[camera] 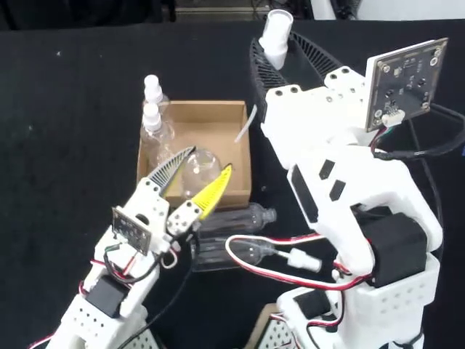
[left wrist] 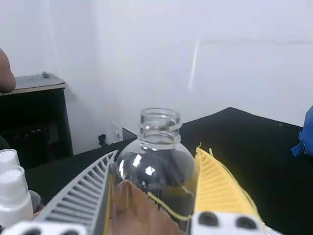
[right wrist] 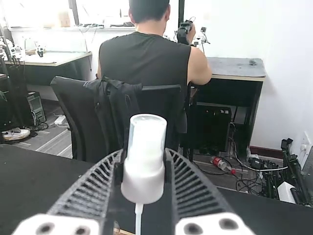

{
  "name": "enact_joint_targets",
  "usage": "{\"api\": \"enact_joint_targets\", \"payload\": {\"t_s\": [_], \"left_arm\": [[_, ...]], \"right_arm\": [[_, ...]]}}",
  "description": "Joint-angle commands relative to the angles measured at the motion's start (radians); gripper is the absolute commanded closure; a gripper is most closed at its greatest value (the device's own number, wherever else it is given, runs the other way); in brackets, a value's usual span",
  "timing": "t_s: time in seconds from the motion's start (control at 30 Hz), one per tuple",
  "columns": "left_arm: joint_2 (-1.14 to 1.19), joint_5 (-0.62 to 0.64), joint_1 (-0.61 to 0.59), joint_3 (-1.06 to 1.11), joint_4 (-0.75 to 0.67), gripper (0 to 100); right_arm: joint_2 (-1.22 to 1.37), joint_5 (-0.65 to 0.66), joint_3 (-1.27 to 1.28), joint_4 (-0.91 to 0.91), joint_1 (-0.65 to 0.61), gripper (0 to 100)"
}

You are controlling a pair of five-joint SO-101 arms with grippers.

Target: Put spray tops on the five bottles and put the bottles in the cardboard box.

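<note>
**A:** What could go wrong here?

**B:** The left hand (camera: pixel 209 161) is closed on an open bottle (left wrist: pixel 157 161), upright over the box (camera: pixel 203 106). The right hand (right wrist: pixel 144 152) is clamped on a spray top (right wrist: pixel 143 166), up high and well apart from that bottle. The top's thin tube has to enter a narrow neck. If it comes in tilted, I'd expect it to catch the rim or bend.

**A:** And the bottle?

**B:** It's clear, smooth and rounded where the fingers meet it. Downward pressure from the top could slide or tip it.

**A:** What's in the box?

**B:** Two capped bottles (camera: pixel 152 109) stand at one side wall, seemingly inside. The held bottle hangs above the middle. I can't tell whether it touches the floor.

**A:** Anything left out?

**B:** Two bottles (camera: pixel 232 218) lie on the surface (camera: pixel 73 145) just beside the box. The nearer one seems to have a loose top by its neck.
</note>
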Motion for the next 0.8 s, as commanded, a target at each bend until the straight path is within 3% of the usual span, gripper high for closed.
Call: {"api": "enact_joint_targets", "payload": {"t_s": [0.0,0.23,0.5,0.77], "left_arm": [[-0.012,-0.006,0.015,0.021,-0.028,97],[-0.012,-0.011,0.01,0.021,-0.026,97],[-0.012,-0.011,0.01,0.021,-0.021,97],[-0.012,-0.006,0.012,0.021,-0.021,97]], "right_arm": [[-0.027,0.0,-0.01,-0.028,-0.021,98.6],[-0.033,0.002,0.015,-0.035,-0.137,98.6],[-0.038,-0.005,0.183,-0.253,-0.143,98.6],[-0.228,0.003,0.231,-0.238,-0.141,98.6]]}}
